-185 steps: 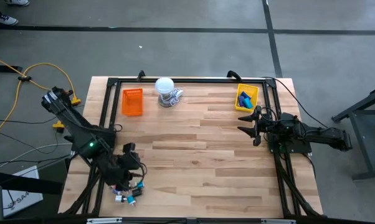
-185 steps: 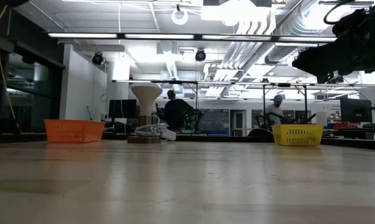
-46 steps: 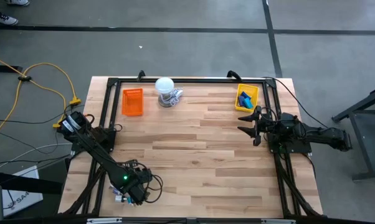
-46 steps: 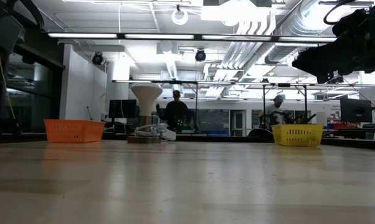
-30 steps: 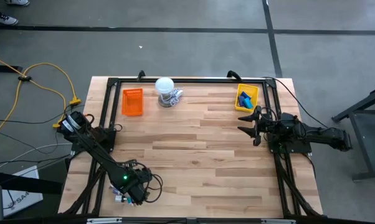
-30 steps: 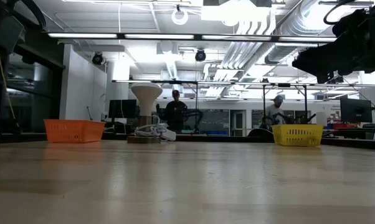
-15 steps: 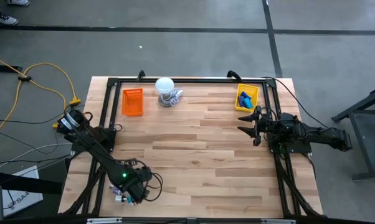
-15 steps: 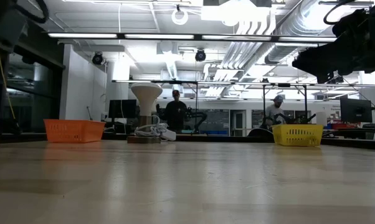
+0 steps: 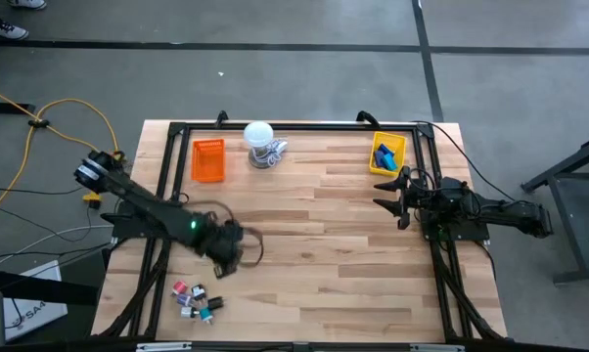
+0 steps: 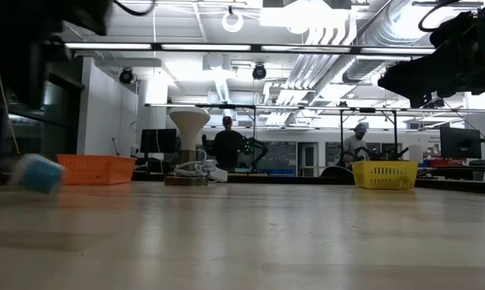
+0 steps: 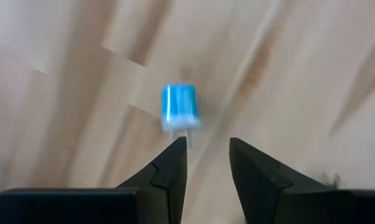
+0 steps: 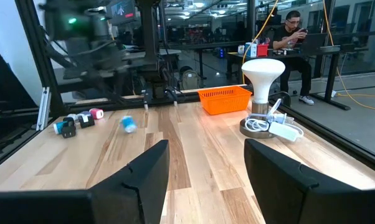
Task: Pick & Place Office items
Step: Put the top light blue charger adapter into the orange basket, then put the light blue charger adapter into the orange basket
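Note:
My left gripper (image 9: 228,256) points down over the table's left half. It is part open, with a gap between its fingers (image 11: 207,149) and nothing in that gap. A small blue piece with white prongs (image 11: 180,107) shows just beyond the fingertips. It is blurred in the low view (image 10: 37,173) and the right wrist view (image 12: 128,123), and I cannot tell whether it is in the air or on the wood. The other office items (image 9: 194,298) lie in a small heap near the front left corner. My right gripper (image 9: 385,193) waits open at the right. My left gripper has the blue piece's white prongs (image 11: 181,134) right over one fingertip in its wrist view. The piece lies beyond the fingers, not between them. I cannot tell whether it touches them.
An orange tray (image 9: 208,159) stands at the far left. A yellow tray (image 9: 387,154) holding blue pieces stands at the far right. A white round-topped thing with a cord (image 9: 261,145) is between them. A black frame runs round the table's edge. People sit in the room beyond.
My left gripper has moved off the heap and swung toward the table's far edge and a little to the right, mostly in the last half second. The heap now lies uncovered. A blue piece has come away from the heap with the gripper and now shows blurred below it.

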